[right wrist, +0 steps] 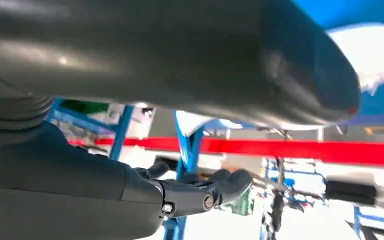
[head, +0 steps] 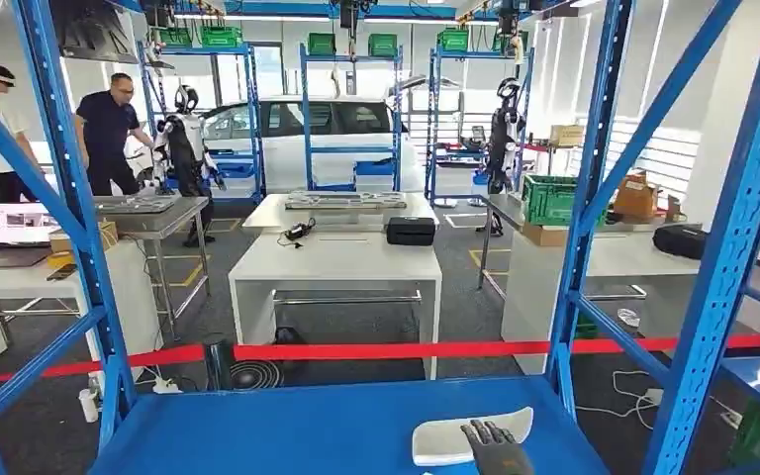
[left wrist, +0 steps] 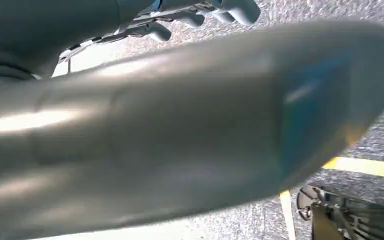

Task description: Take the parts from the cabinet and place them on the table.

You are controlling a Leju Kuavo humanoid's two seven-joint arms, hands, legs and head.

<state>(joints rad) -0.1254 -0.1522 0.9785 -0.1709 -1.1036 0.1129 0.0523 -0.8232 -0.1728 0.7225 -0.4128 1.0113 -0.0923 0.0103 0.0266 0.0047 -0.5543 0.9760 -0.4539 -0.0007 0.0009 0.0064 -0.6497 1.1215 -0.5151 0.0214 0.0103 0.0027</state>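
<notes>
Now the right hand (head: 495, 445) rests on the white part (head: 455, 435) (grip unclear) on the blue shelf (head: 307, 430).

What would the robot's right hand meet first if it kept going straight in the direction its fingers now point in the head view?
The white part on the blue shelf. The right hand points forward with its fingertips already over the part's near edge; whether they touch it cannot be told.

The right hand (head: 496, 447) is cut off below and hides part of the white part (head: 455, 435).
</notes>
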